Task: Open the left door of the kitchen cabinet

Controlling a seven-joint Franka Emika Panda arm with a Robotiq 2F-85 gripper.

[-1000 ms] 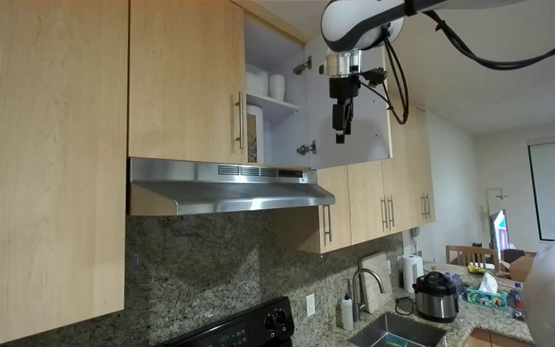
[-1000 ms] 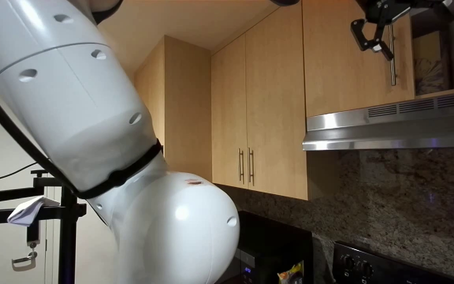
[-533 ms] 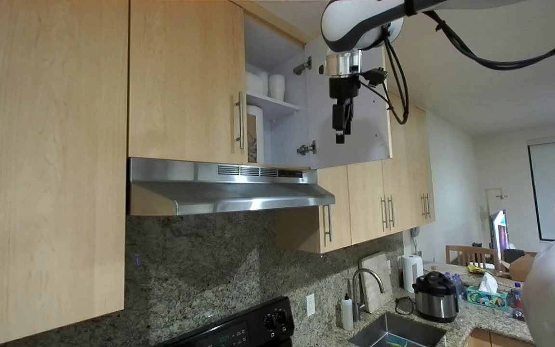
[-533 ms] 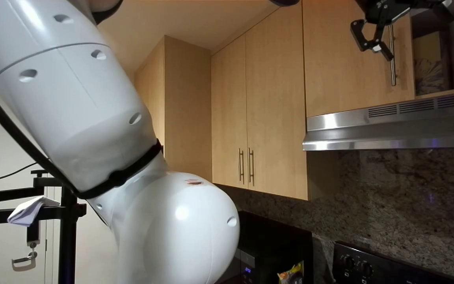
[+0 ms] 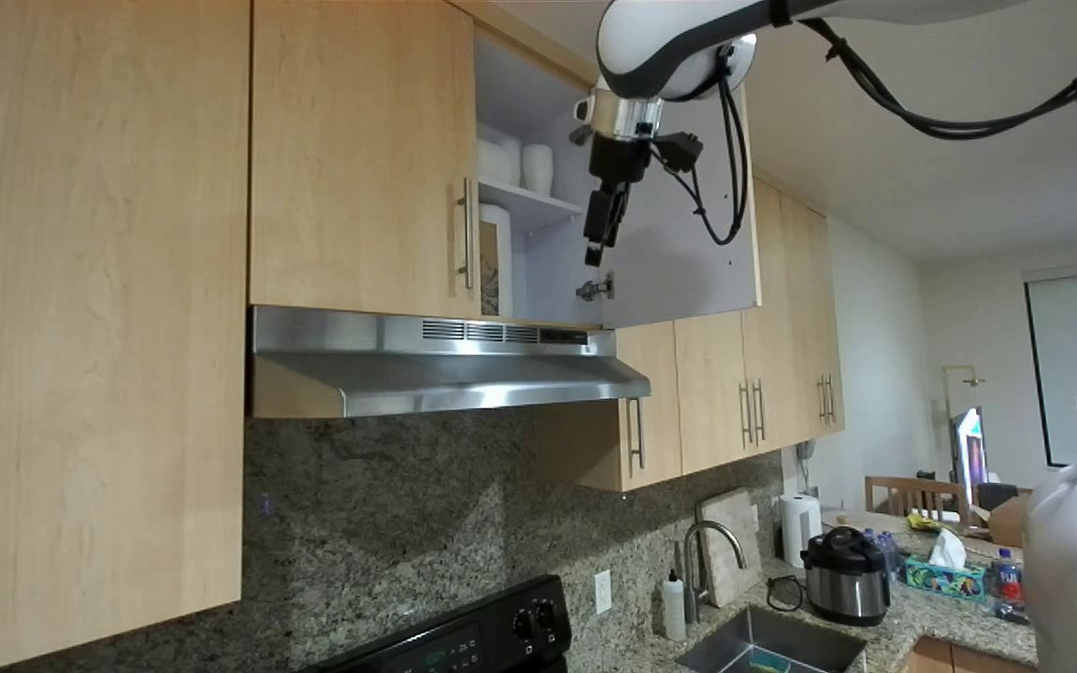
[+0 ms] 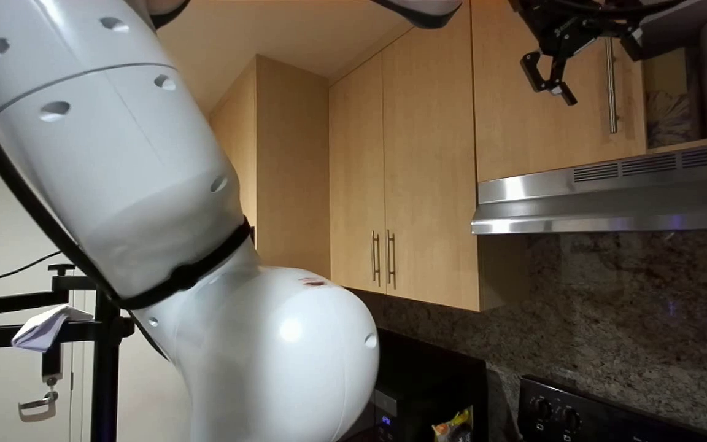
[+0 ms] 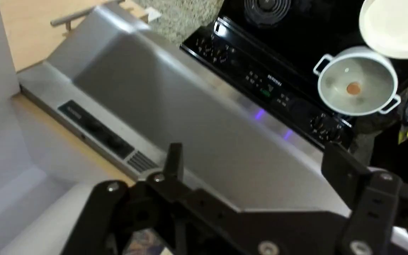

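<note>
The left door (image 5: 361,159) of the kitchen cabinet (image 5: 562,248) is closed, a flat light-wood panel in both exterior views. Its slim vertical bar handle (image 5: 467,234) runs along the edge beside the uncovered white interior. My gripper (image 5: 595,254) hangs tilted in front of that interior, near the hinge of the opened door, apart from the handle. In an exterior view its spread fingers (image 6: 565,93) appear in front of the left door. From the wrist, the gripper (image 7: 253,156) is open, with only the hood behind the gap; the left door is out of that view.
The opened right door (image 5: 679,234) shows its white inner face behind the arm. A steel range hood (image 5: 445,374) projects below the cabinet. Taller cabinets (image 5: 90,280) flank it. On the stove (image 7: 306,32) below stand a white pot (image 7: 367,81) and a pale pan (image 7: 398,24).
Still until half a second ago, my gripper has since swung across the opened door toward the left door and tilted. Its fingers remain spread. Both doors stand as before.
</note>
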